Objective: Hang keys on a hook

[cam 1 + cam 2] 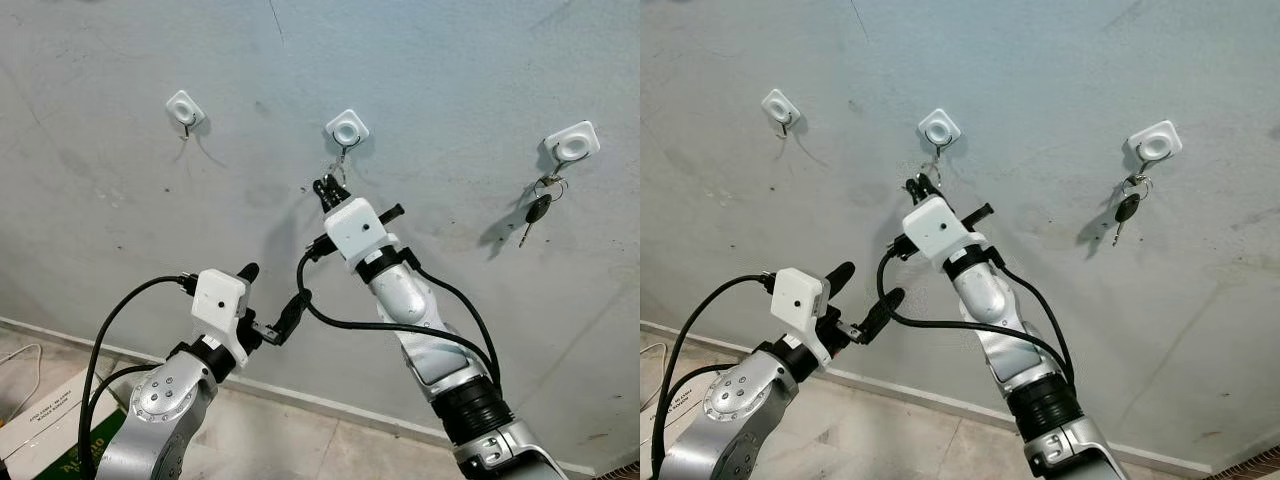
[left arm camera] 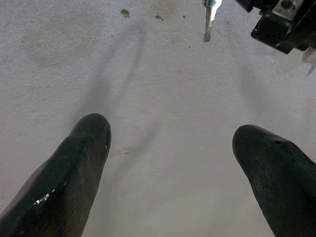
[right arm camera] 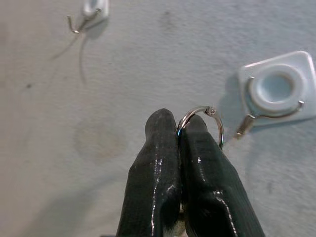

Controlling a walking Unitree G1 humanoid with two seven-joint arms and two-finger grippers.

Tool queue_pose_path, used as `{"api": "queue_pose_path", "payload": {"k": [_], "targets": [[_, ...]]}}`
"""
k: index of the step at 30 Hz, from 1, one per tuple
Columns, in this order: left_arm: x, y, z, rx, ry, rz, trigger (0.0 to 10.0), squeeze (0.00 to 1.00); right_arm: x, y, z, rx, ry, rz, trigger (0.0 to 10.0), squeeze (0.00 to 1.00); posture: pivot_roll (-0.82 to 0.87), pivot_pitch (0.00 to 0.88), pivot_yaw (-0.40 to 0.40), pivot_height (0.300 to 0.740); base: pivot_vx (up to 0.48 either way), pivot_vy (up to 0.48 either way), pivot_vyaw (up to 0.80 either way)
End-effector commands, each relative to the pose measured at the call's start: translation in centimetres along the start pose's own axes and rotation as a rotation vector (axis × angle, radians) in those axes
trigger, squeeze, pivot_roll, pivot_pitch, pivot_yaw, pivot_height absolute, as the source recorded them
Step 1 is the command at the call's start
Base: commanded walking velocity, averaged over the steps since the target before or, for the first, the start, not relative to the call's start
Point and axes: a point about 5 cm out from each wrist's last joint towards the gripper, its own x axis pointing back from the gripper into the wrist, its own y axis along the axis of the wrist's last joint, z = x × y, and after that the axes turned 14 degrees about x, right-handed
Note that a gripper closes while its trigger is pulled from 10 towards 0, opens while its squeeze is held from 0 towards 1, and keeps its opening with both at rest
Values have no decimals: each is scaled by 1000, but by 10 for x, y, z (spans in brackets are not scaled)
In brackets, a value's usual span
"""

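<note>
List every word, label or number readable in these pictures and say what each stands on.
Green box on the floor, bottom left of the left eye view: pale lettering, cut off and too blurred to read.
White box beside it: small dark print, too small to read.
Hooks, keys and grippers: no text visible.

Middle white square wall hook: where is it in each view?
Left eye view: middle white square wall hook, top centre, between two similar hooks.
Right eye view: left of top centre.
Right wrist view: close up, just past the fingertips.
Shared landmark: silver key ring pinched in the right end effector, beside the hook.
</note>
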Motion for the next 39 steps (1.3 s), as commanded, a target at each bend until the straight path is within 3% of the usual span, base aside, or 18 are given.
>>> {"api": "queue_pose_path", "payload": {"k": [1, 9, 17, 25, 39], "targets": [[0, 2, -1, -16, -5, 2, 10000, 0, 0, 2, 6, 1, 26, -12, 10000, 0, 109, 0, 40, 740, 0, 0, 0], [0, 2, 0, -19, -7, 4, 10000, 0, 2, -1, 7, 13, 30, -3, 10000, 0, 108, 0, 43, 740, 0, 0, 0], [0, 3, 0, -23, -4, 3, 10000, 0, 13, -2, -16, 84, -55, -14, 10000, 0, 112, 0, 45, 740, 0, 0, 0], [-2, 2, -1, -21, -11, 6, 10000, 0, 27, -6, -22, 145, -65, -3, 10000, 0, 99, 0, 51, 740, 0, 0, 0], [-3, 3, -1, -30, -13, 2, 10000, 0, 11, -1, -15, 303, -19, -98, 10000, 0, 112, 0, 48, 740, 0, 0, 0]]}}
